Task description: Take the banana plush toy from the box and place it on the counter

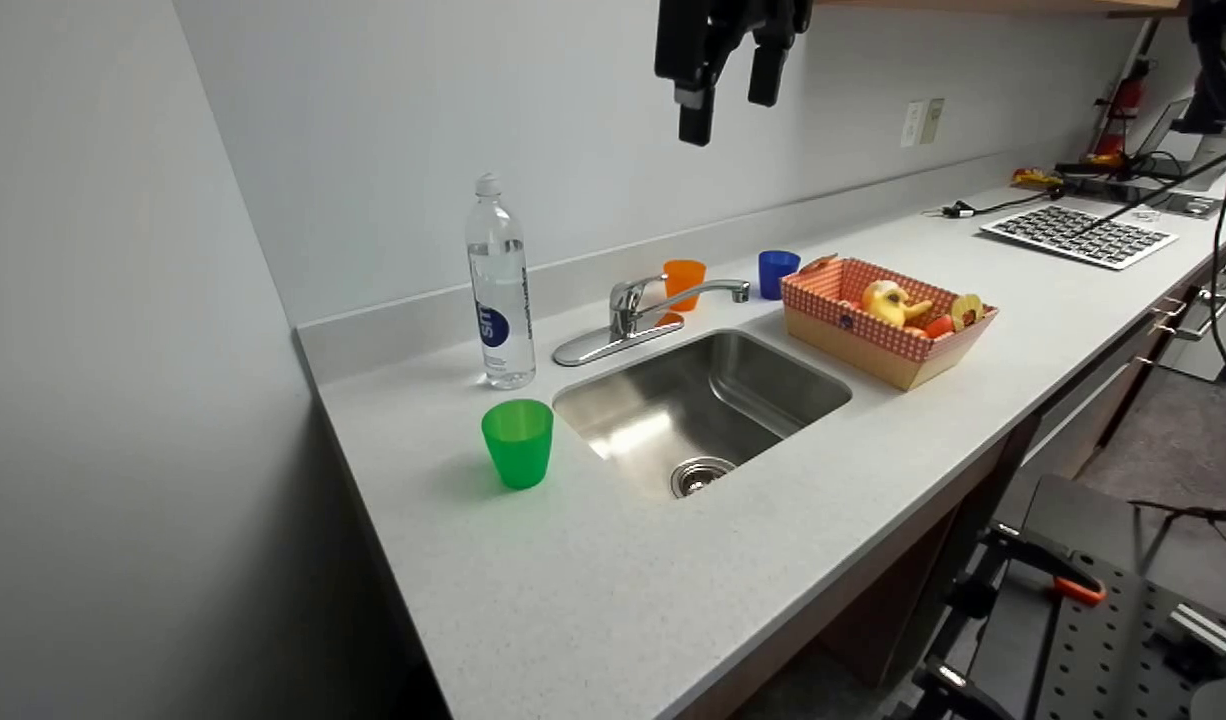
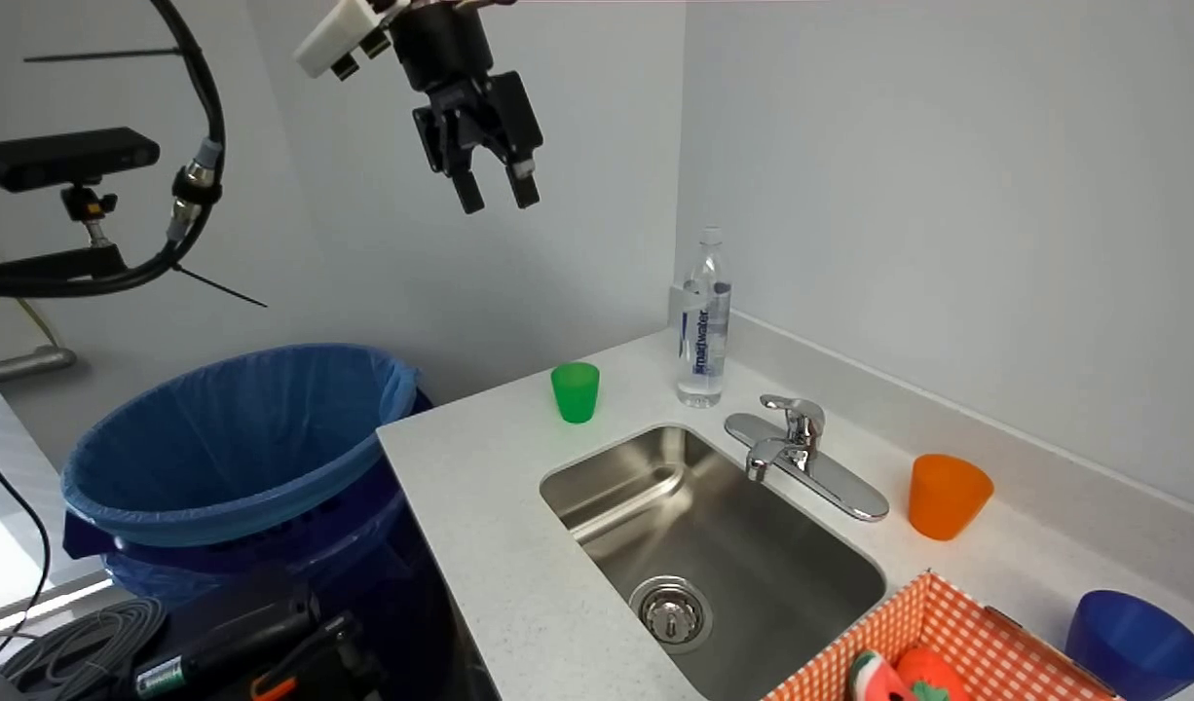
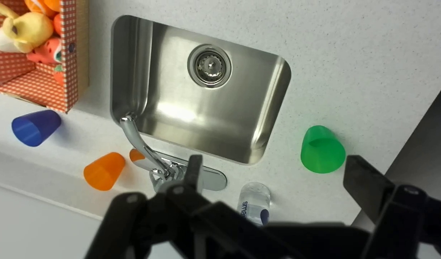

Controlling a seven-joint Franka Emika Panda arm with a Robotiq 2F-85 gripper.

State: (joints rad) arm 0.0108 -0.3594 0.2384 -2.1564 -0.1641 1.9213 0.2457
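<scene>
The yellow banana plush toy lies in the box on top of red and orange toys. It also shows in the wrist view, upper left. The orange-brown checked box stands on the white counter beyond the sink. The box's near part shows in an exterior view, where the banana plush toy is out of view. My gripper is open and empty, high above the counter. In the wrist view its fingers are wide apart, with nothing between them but the distant counter, cup and bottle.
A steel sink with a faucet lies beside the box. A tall water bottle and a green cup stand at the corner end. An orange cup and a blue cup stand near the back wall.
</scene>
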